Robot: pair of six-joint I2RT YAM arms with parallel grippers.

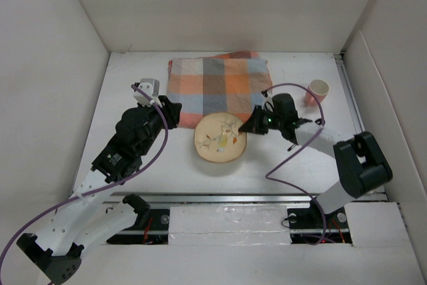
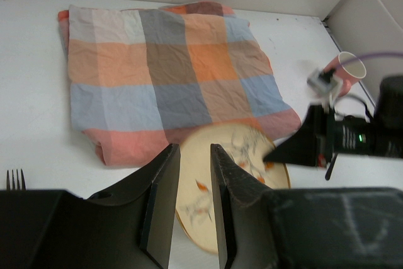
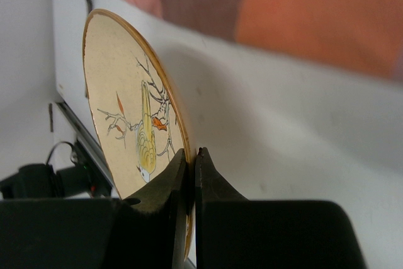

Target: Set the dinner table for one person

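1. Two arms, left (image 1: pixel 127 145) and right (image 1: pixel 357 165), stand at the near edge of the white worktop (image 1: pixel 133 91), which lies under everything between the white walls.
2. I count one plate (image 1: pixel 220 139), one checked cloth (image 1: pixel 219 88), one pink cup (image 1: pixel 317 91) and one fork (image 2: pixel 15 179).
3. The right claw (image 3: pixel 191 155) is closed tight on the right rim of the plate, one finger on each face.
4. The left claw (image 2: pixel 195 149) has only a narrow gap and holds nothing; it hangs just left of the plate.
5. The far edge of the plate overlaps the cloth; the cup stands apart, to the right.
6. Only the tines of the fork show; the rest is cut off behind the left claw. From above I cannot find the fork. The plate does not rest flat but is lifted.
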